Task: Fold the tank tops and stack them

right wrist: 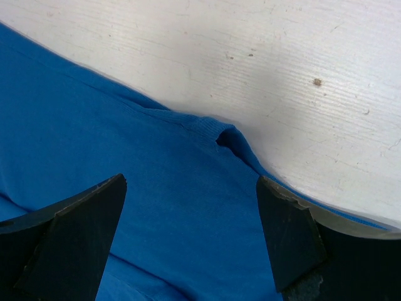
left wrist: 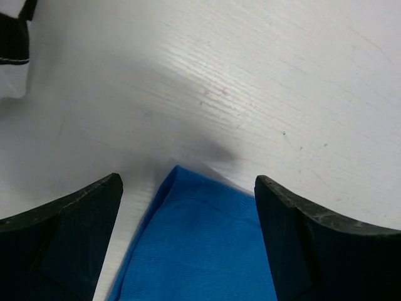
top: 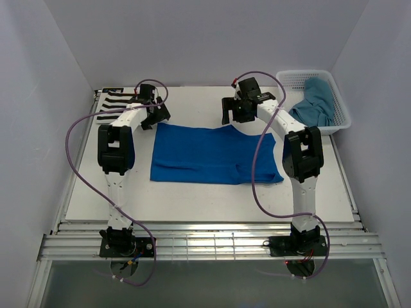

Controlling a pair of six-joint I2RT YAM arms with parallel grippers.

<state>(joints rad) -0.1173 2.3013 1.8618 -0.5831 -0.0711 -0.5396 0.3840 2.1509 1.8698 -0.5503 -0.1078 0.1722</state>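
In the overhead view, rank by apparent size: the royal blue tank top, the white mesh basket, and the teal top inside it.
Largest: royal blue tank top
Then: white mesh basket
Smallest: teal top, bunched inside it

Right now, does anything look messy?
Yes: the teal tank top lies crumpled in the white basket, unfolded. The royal blue tank top lies mostly flat, with a small pucker along one edge.

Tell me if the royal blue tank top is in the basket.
No, the royal blue tank top lies spread on the table, apart from the white basket at the far right.
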